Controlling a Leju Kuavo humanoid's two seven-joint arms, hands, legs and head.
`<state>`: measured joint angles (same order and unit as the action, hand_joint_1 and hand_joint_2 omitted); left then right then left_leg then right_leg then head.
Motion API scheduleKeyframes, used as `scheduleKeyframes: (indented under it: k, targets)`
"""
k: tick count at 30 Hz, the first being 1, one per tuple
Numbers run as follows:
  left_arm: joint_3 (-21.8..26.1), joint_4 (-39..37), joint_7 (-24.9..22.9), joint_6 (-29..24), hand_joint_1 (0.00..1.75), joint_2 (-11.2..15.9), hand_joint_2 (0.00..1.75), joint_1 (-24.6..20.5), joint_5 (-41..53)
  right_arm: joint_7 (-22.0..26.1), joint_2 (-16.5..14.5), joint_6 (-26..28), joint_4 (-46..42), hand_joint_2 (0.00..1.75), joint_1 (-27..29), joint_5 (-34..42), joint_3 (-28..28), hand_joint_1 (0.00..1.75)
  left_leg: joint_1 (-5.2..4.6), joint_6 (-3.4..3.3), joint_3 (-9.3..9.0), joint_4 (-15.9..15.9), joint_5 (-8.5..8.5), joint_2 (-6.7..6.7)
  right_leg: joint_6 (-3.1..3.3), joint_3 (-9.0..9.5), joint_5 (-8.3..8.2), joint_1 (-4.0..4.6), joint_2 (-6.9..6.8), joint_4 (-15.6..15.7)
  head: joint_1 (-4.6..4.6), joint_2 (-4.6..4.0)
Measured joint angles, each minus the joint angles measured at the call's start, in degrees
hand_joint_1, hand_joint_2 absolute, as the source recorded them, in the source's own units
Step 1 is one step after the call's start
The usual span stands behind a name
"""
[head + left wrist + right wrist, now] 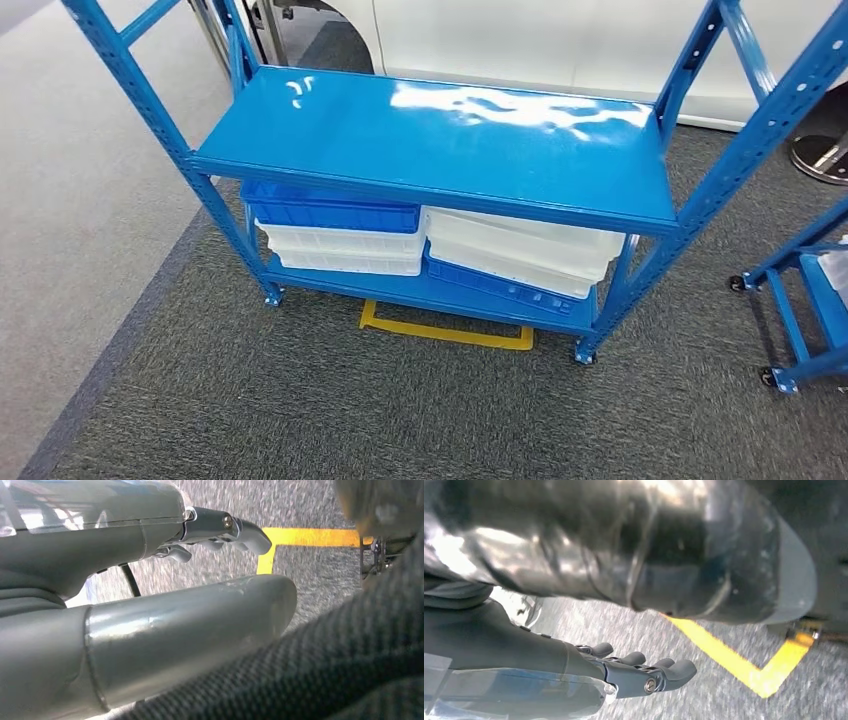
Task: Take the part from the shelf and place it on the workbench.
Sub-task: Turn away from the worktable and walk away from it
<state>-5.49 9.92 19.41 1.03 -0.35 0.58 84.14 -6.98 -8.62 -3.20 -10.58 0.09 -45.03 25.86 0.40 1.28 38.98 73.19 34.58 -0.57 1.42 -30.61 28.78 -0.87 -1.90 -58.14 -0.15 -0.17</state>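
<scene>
Both hands hung empty, left hand (220, 532) and right hand (634, 672) with fingers apart; the blue shelf (440, 140) stood ahead, nothing taken yet

That blue shelf (430, 140) is painted metal, top board so glossy it throws back white glare. The bins underneath, blue (330, 210) and white (520, 250), look like smooth plastic. The floor (300, 400) is rough grey carpet with matt yellow tape (445, 333) stuck down. The left robot hand (220, 530) looks like smooth grey plastic with a shiny screw.
</scene>
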Motion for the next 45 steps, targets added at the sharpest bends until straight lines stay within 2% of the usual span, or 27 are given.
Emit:
scheduleKeyframes:
  k: [1, 2, 5, 6, 8, 9, 11, 13, 15, 17, 19, 20, 22, 23, 24, 26, 28, 29, 30, 31, 33, 35, 36, 40, 42, 44, 45]
  targets:
    - [0.0, 0.0, 0.0, 0.0, 0.00, 0.0, 0.00, 0.1, 0.0, 0.0, 0.0, 0.0, 0.0, 0.00, 0.0, 0.0, 0.0, 0.00, 0.05, 0.08, 0.15, 0.1, -0.67, 0.25, -0.04, 0.09, 0.16, 0.05, -0.85, -0.1, 0.00, 0.00]
    - [-0.1, 0.0, 0.0, 0.0, 0.00, 0.0, 0.00, 0.1, 0.0, 0.0, 0.0, 0.0, 0.0, 0.00, 0.0, -0.1, 0.0, 0.00, 0.08, 0.07, -0.95, -2.1, -2.38, 0.67, -0.13, 0.27, 0.36, 0.07, -1.66, -0.1, 0.00, 0.00]
    - [-0.1, 0.0, 0.1, 0.0, 0.00, 0.1, 0.00, 0.1, 0.1, 0.0, 0.0, 0.0, 0.0, 0.00, -0.1, -0.1, 0.0, 0.00, -0.36, -0.79, -6.55, -13.1, -7.10, 3.90, -0.75, 1.01, 1.12, 0.35, -3.64, -0.3, 0.01, 0.00]
    - [-0.2, 0.0, 0.1, 0.0, 0.00, 0.1, 0.00, 0.1, 0.1, 0.0, 0.0, 0.0, 0.0, 0.00, -0.2, -0.1, 0.0, 0.00, -0.57, -1.24, -7.26, -14.7, -7.39, 4.48, -1.02, 1.21, 1.31, 0.46, -4.16, -0.4, 0.02, -0.01]
    - [-0.2, 0.0, 0.0, 0.0, 0.00, 0.1, 0.00, 0.3, 0.1, 0.0, 0.0, 0.0, 0.0, 0.00, -0.4, -0.1, 0.0, 0.00, -0.71, -2.06, -7.21, -15.1, -7.36, 3.53, -1.57, 1.67, 1.46, 0.58, -5.18, -0.1, 0.03, -0.01]
    - [-0.2, 0.0, 0.0, 0.0, 0.00, 0.0, 0.00, 0.4, 0.1, 0.0, 0.0, 0.0, 0.0, 0.00, -0.6, -0.1, 0.0, 0.00, -0.56, -2.41, -7.31, -15.4, -7.53, 2.91, -1.89, 1.90, 1.68, 0.52, -5.00, -0.2, 0.02, -0.01]
    - [-0.3, 0.0, 0.0, 0.0, 0.00, -0.1, 0.00, 0.4, 0.1, 0.0, 0.0, 0.0, 0.0, 0.00, -0.6, -0.1, 0.0, 0.00, -0.14, -3.14, -7.65, -16.0, -8.02, 1.63, -2.36, 0.93, 3.74, 0.36, -2.33, -3.0, 0.05, 0.00]
    - [-0.4, 0.0, 0.0, 0.0, 0.00, -0.1, 0.00, 0.1, 0.1, 0.0, 0.0, 0.0, 0.0, 0.00, -0.4, -0.1, 0.0, 0.00, 0.01, -3.54, -7.65, -16.1, -8.21, 0.40, -2.55, -2.53, 7.53, 0.15, 0.84, -10.0, 0.08, 0.00]
    - [-0.6, 0.0, 0.0, 0.0, 0.00, -0.2, 0.00, 0.1, 0.1, 0.0, 0.0, 0.0, 0.0, 0.00, -0.3, -0.1, 0.0, 0.00, -0.02, -3.60, -7.63, -16.1, -8.19, -1.07, -2.67, -5.70, 9.06, 0.11, 1.61, -15.6, 0.08, 0.00]
    - [-0.6, 0.0, 0.0, 0.0, 0.00, -0.2, 0.00, 0.1, 0.1, 0.0, 0.0, 0.0, 0.0, 0.00, -0.3, -0.1, 0.0, 0.00, -0.02, -3.51, -7.86, -16.0, -8.12, -2.79, -2.60, -5.28, 5.95, 0.07, 1.94, -13.5, 0.07, 0.00]
    - [-0.7, 0.0, 0.0, 0.0, 0.00, -0.2, 0.00, 0.1, 0.1, 0.0, 0.0, 0.0, 0.0, 0.00, -0.1, -0.1, 0.0, 0.00, -0.07, -3.21, -7.96, -15.7, -7.92, -4.40, -2.31, -2.33, 1.51, -0.02, 3.93, -6.0, 0.08, 0.00]
    - [-0.7, 0.0, 0.0, 0.0, 0.00, -0.2, 0.00, 0.0, 0.1, 0.0, 0.1, 0.0, 0.0, 0.00, -0.1, -0.1, 0.0, 0.00, -0.13, -2.95, -7.85, -15.5, -7.79, -5.09, -2.18, -1.25, 0.32, -0.08, 5.07, -3.1, 0.07, 0.00]
    - [-0.8, 0.0, 0.1, 0.0, 0.00, -0.2, 0.00, 0.0, 0.1, 0.0, 0.1, 0.0, 0.0, 0.00, -0.2, -0.2, 0.0, 0.00, -0.16, -2.30, -7.36, -15.3, -7.69, -6.23, -1.90, -0.57, -0.02, 0.02, 6.24, -1.0, 0.06, 0.00]
    - [-0.8, 0.0, 0.2, 0.0, 0.00, -0.1, 0.00, 0.0, 0.1, 0.0, 0.1, 0.0, 0.0, 0.00, -0.3, -0.2, 0.0, 0.00, -0.11, -1.94, -7.22, -15.3, -7.72, -6.77, -1.68, -0.52, -0.08, -0.04, 5.63, -0.8, 0.07, 0.00]
    - [-0.8, 0.0, 0.3, -0.1, 0.00, -0.1, 0.00, 0.0, 0.1, 0.0, 0.1, 0.2, 0.0, 0.00, -0.4, -0.2, 0.0, 0.00, -0.07, -1.63, -7.08, -15.1, -7.60, -6.58, -1.36, -0.36, -0.18, -0.09, 5.01, -0.6, 0.08, 0.00]
    - [-0.9, 0.0, 0.4, -0.2, 0.00, 0.0, 0.00, 0.0, 0.0, 0.2, 0.1, 0.9, 0.0, 0.00, -0.3, 0.2, 0.2, 0.00, -0.15, -1.07, -5.94, -12.5, -5.84, -4.13, -0.59, -0.01, -0.35, -0.32, 3.84, -0.1, -0.04, 0.00]
    - [-0.9, 0.0, 0.4, -0.3, 0.00, 0.0, 0.00, -0.1, 0.0, 0.4, 0.0, 1.5, 0.0, 0.00, -0.1, 0.5, 0.7, 0.00, -0.11, -0.60, -2.59, -5.5, -2.26, -1.02, -0.09, 0.15, -0.18, -0.18, 2.77, 0.1, -0.15, 0.00]
    - [-0.9, 0.0, 0.4, -0.3, 0.00, 0.0, 0.00, -0.1, 0.0, 0.5, 0.0, 1.7, 0.0, 0.00, 0.0, 0.6, 0.9, 0.00, -0.02, -0.39, -0.75, -1.9, -0.97, -0.36, -0.02, 0.19, -0.01, -0.09, 2.29, 0.0, -0.15, 0.00]
    - [-0.9, 0.0, 0.4, -0.3, 0.00, 0.0, 0.00, 0.0, 0.0, 0.5, 0.0, 1.7, 0.0, 0.00, 0.0, 0.7, 1.1, 0.00, 0.08, -0.24, 0.50, 0.5, -0.56, -0.01, -0.01, 0.28, 0.19, -0.02, 1.88, 0.0, -0.15, 0.00]
    - [-1.0, 0.0, 0.5, -0.3, 0.00, 0.0, 0.00, 0.1, 0.0, 0.5, 0.0, 1.8, 0.0, 0.00, 0.0, 0.7, 1.3, 0.00, 0.14, -0.19, 0.60, 0.5, -1.36, 0.14, -0.07, 0.44, 0.40, 0.01, 1.53, 0.0, -0.15, 0.00]
    - [-1.0, 0.0, 0.6, -0.3, 0.00, 0.0, 0.00, 0.2, 0.1, 0.6, 0.0, 1.9, 0.0, 0.00, 0.0, 0.7, 1.5, 0.00, 0.18, -0.47, -2.44, -5.6, -5.14, 0.36, -0.34, 1.05, 0.86, 0.03, 1.02, 0.0, -0.15, 0.00]
    - [-1.0, 0.0, 0.6, -0.3, 0.00, 0.0, 0.00, 0.2, 0.1, 0.7, 0.0, 2.0, 0.0, 0.00, -0.1, 0.7, 1.7, 0.00, -0.04, -1.13, -6.05, -12.6, -7.41, 0.66, -0.80, 1.63, 1.34, 0.15, 0.68, -0.1, -0.15, 0.00]
    - [-1.1, 0.0, 0.6, -0.3, 0.00, 0.1, 0.00, 0.2, 0.2, 0.7, 0.0, 2.0, 0.0, 0.00, -0.2, 0.7, 1.8, 0.00, -0.20, -1.52, -6.95, -14.5, -7.61, 0.77, -1.13, 1.90, 1.46, 0.23, 0.59, 0.0, -0.15, 0.00]
    - [-1.1, 0.0, 0.6, -0.3, 0.00, 0.0, 0.00, 0.4, 0.3, 0.8, 0.0, 2.0, 0.0, 0.00, -0.3, 0.6, 2.0, 0.00, -0.09, -3.05, -8.29, -15.8, -7.16, 0.44, -2.51, 1.97, 1.76, 0.19, 0.83, -2.0, -0.13, 0.00]
    - [-1.2, 0.0, 0.8, -0.3, 0.00, -0.1, 0.00, 0.4, 0.4, 0.8, 0.0, 2.0, 0.0, 0.00, -0.3, 0.6, 2.2, 0.00, 0.00, -3.60, -8.99, -16.1, -6.98, 0.41, -2.81, -0.56, 4.68, 0.09, 1.28, -6.9, -0.10, 0.00]
    - [-1.2, 0.0, 0.9, -0.3, 0.00, -0.1, 0.00, 0.3, 0.4, 0.8, 0.0, 2.0, 0.0, 0.00, -0.3, 0.6, 2.4, 0.00, -0.07, -3.86, -9.29, -16.1, -6.58, 0.39, -3.04, -5.06, 7.67, 0.09, 1.50, -13.9, -0.09, 0.00]
    - [-1.2, 0.0, 0.9, -0.3, 0.00, -0.1, 0.00, 0.4, 0.4, 0.8, 0.0, 2.0, 0.0, 0.00, -0.3, 0.6, 2.4, 0.00, -0.11, -3.86, -9.57, -16.0, -6.32, 0.32, -3.12, -6.73, 7.83, 0.08, 1.54, -15.9, -0.09, 0.00]
